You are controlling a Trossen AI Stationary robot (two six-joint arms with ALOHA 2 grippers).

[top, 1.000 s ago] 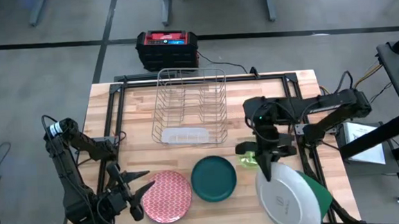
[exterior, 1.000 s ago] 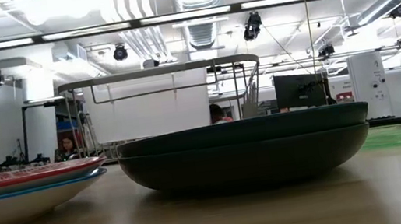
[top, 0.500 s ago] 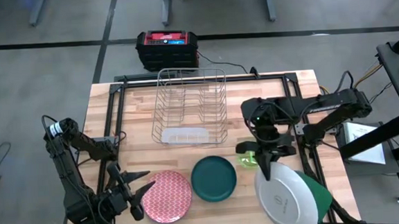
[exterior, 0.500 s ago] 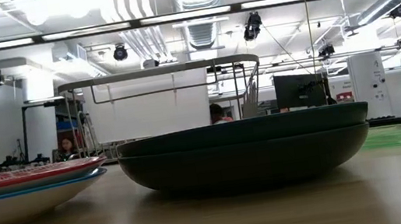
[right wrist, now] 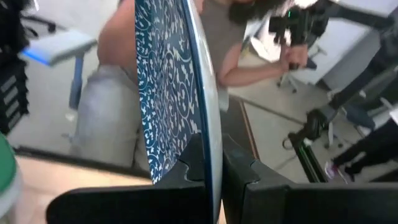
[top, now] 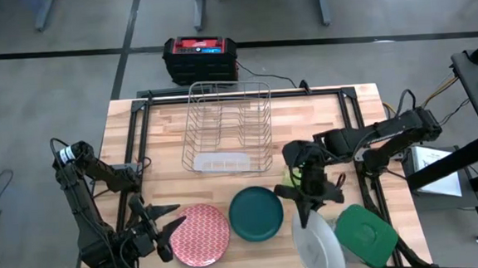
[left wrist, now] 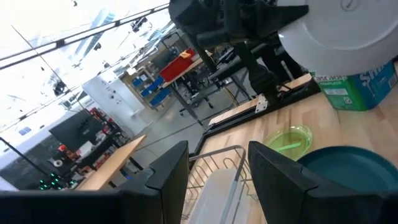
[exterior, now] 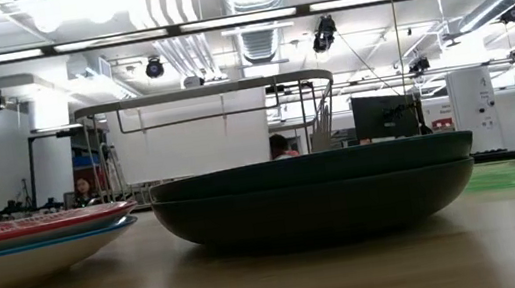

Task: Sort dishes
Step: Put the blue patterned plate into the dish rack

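Since the earlier frames the right gripper [top: 310,203] has swung toward the lower middle of the high view, and the plate [top: 318,245] it carries, which showed a broad white face, now reads as a narrow ellipse, uncovering the green lid [top: 366,235] at lower right. Its fingers are clenched on the plate's rim; the right wrist view shows the blue-patterned plate [right wrist: 177,81] nearly edge-on between them. The plate hangs below the gripper at the lower middle of the high view, just right of the dark green plate [top: 256,213]; its long axis runs from the gripper toward the bottom edge, its white face turned to the left. To slot it well into the wire rack [top: 227,128] at upper centre, I judge it should stay upright, with its edge lined up to a gap between the wires. The left gripper [top: 158,232] waits open at lower left beside the red-patterned plate [top: 200,234].
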